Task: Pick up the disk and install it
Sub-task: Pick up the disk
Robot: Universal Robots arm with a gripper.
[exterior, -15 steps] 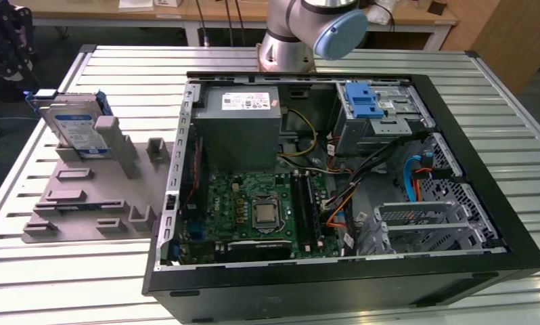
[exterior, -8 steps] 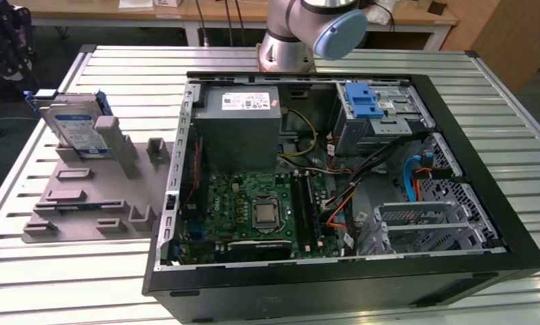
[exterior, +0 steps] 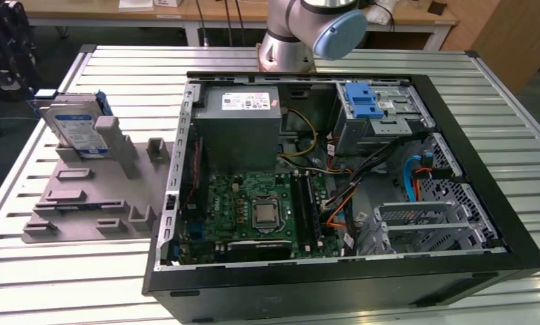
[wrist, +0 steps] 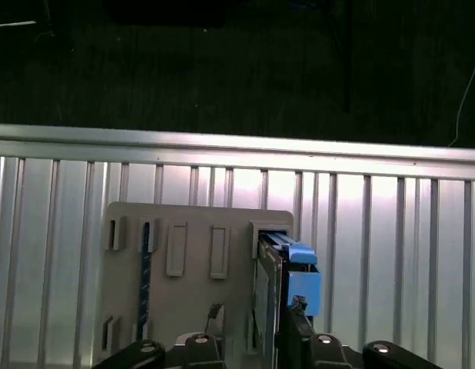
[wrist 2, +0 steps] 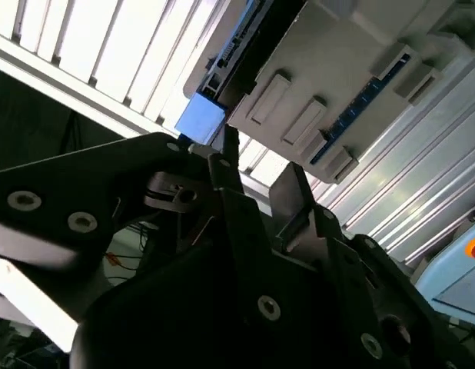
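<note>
the disk (exterior: 76,128) stood upright in a grey holder (exterior: 89,196) on the slatted surface (exterior: 72,288), at the exterior view's left of the open computer case (exterior: 491,267). the claw (wrist 2: 259,165) was parted, gripping nothing.

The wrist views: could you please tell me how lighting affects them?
In the first wrist view the room beyond the table is dark and its slats glare beside the disk; in the second wrist view slats wash out white, leaving the claw dark.
</note>
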